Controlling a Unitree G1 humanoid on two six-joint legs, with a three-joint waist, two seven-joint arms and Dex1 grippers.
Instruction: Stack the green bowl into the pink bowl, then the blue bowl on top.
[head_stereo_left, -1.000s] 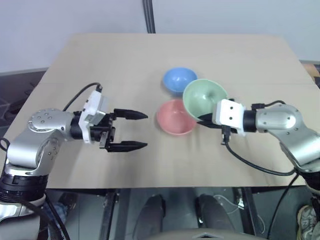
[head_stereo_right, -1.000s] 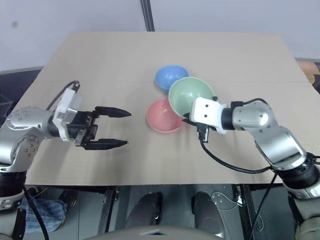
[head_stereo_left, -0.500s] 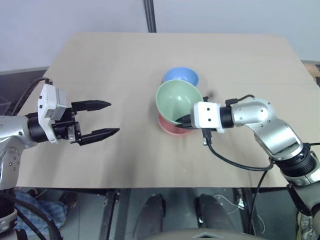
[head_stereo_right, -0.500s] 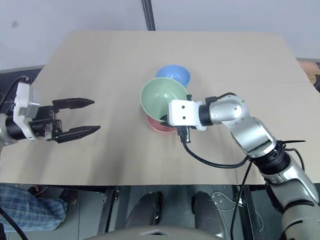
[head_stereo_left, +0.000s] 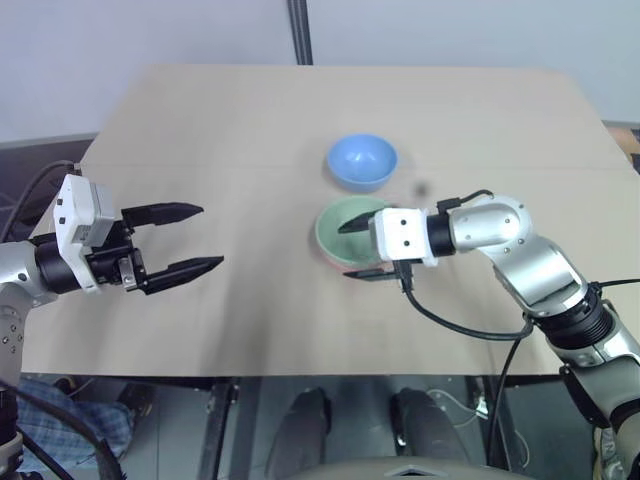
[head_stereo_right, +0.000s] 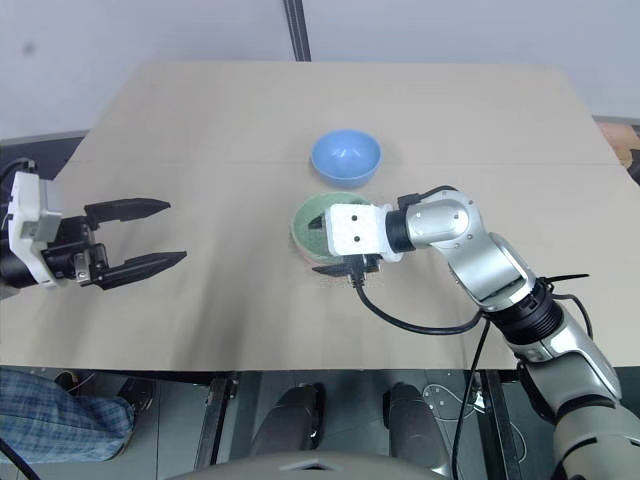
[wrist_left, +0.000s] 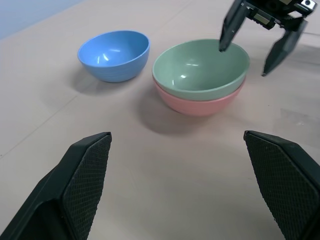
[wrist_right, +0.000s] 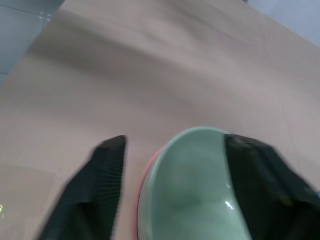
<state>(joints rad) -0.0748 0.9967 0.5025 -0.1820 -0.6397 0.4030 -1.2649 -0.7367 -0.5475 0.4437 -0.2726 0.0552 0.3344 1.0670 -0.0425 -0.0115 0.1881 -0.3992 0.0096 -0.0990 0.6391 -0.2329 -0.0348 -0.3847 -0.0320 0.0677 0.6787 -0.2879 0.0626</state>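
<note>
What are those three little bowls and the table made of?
The green bowl, nested in the pink bowl, and the blue bowl look like smooth, glossy plastic: plain even colour, thin rims, small bright glints inside. The table looks like matte pale wood or laminate with faint grain; which one I can't tell.

Smooth, glossy plastic all round here: the green bowl and the blue bowl each catch small white highlights on plain, unmarked walls. The worktop looks like pale matt wood laminate with a faint grain. The left gripper shows matt black fingers with a fine cross-hatched texture.
</note>
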